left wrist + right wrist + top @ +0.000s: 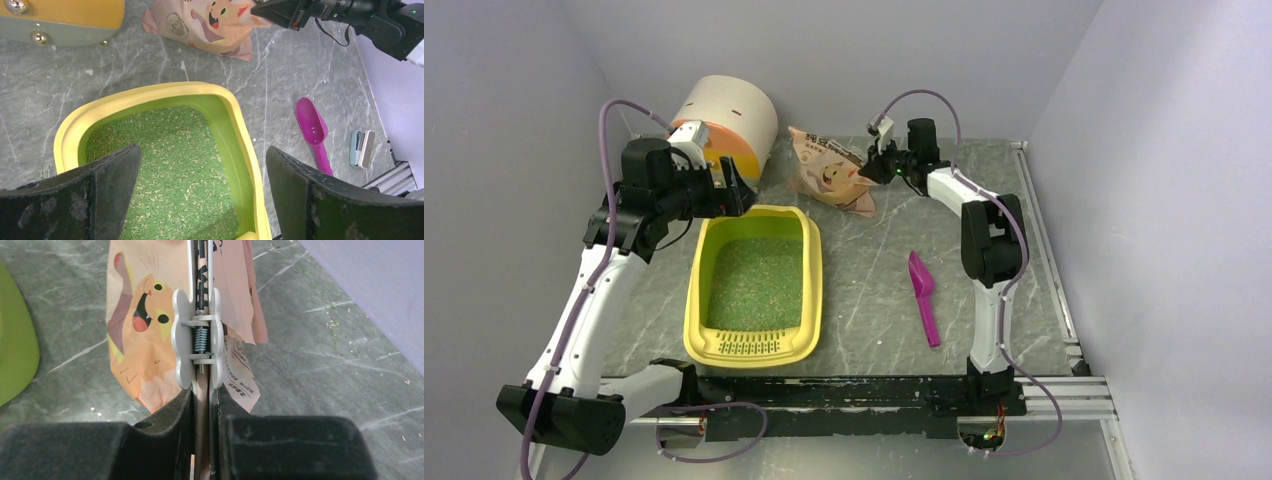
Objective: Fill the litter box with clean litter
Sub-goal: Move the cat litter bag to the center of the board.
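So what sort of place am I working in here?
Probably a lab test cell, not a home: plain lilac walls box in a marble-look table, and aluminium rails run along its edge.

1 litter box [816, 280], 1 bag [829, 172], 1 scoop [924, 295], 1 wht cylinder [729, 110], 2 arms [594, 290] [989, 240].

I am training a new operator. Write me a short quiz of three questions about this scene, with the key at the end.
1. True or false: the litter box already holds green litter.
2. What is the right gripper pinching? A) the litter box rim B) a white clip on the bag C) nothing
3. Fill in: above the box, the left gripper is ____ (open or shut).
Key: 1 true; 2 B; 3 open.
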Tool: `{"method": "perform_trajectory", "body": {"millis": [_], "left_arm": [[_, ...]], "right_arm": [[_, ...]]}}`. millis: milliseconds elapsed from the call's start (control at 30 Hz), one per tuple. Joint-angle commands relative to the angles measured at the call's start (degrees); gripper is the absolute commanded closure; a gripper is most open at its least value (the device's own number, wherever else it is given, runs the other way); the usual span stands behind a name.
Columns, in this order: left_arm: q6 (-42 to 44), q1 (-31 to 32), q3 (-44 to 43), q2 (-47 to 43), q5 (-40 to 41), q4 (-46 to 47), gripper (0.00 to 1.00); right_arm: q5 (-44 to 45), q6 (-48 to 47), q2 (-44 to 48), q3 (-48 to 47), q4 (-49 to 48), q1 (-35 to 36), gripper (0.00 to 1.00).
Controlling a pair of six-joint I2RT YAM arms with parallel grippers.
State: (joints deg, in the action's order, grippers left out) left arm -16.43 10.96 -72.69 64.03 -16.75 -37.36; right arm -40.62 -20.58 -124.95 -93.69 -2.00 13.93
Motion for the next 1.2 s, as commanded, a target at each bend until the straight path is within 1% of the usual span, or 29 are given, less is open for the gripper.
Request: {"method": "perform_trajectory", "body": {"millis": [0,167,433,567,667,767,867,967,1067,1167], "left_arm": [[0.5,-0.33,0.78,-1.78,-2.01,-0.86,0.01],[0.82,-0.33,1.42,-2.31,-3.45,-1.24,0.01],[2.77,-0.33,1.12,-0.77,-7.76,-1.13,0.01],[3.67,-0.2,1.27,0.51,-11.28,0.67,0.01],[4.09,0.82,0.73,1.97,-14.18,2.98,0.01],[4.83,3.89,-1.08,4.08,-12.82,3.79,0.01],[5.87,9.11,-3.49,6.75,-9.58,4.19,0.01],[6.23,14.52,-5.16,9.43,-7.68,5.64,0.01],[9.68,19.7,-6.28,11.46,-7.8,8.52,0.01],[13.75,23.0,-7.67,13.29,-8.54,11.47,0.01]], "right_arm": [[1.03,0.33,6.07,2.77,1.64,0.54,1.0],[3.33,2.65,11.73,7.32,7.27,2.34,1.0],[7.49,7.63,25.6,22.94,7.73,3.29,1.0],[7.59,10.69,32.53,30.02,7.21,3.32,1.0],[5.77,13.01,38.4,36.08,6.12,3.72,1.0],[6.59,13.14,43.92,41.86,6.34,3.83,1.0],[6.38,10.22,50.24,46.44,8.39,3.66,1.0],[6.13,7.4,55.53,50.44,7.12,3.51,1.0],[5.02,5.24,58.38,51.34,8.48,2.93,1.0],[1.07,1.53,59.7,50.94,12.26,2.34,1.0]]}}
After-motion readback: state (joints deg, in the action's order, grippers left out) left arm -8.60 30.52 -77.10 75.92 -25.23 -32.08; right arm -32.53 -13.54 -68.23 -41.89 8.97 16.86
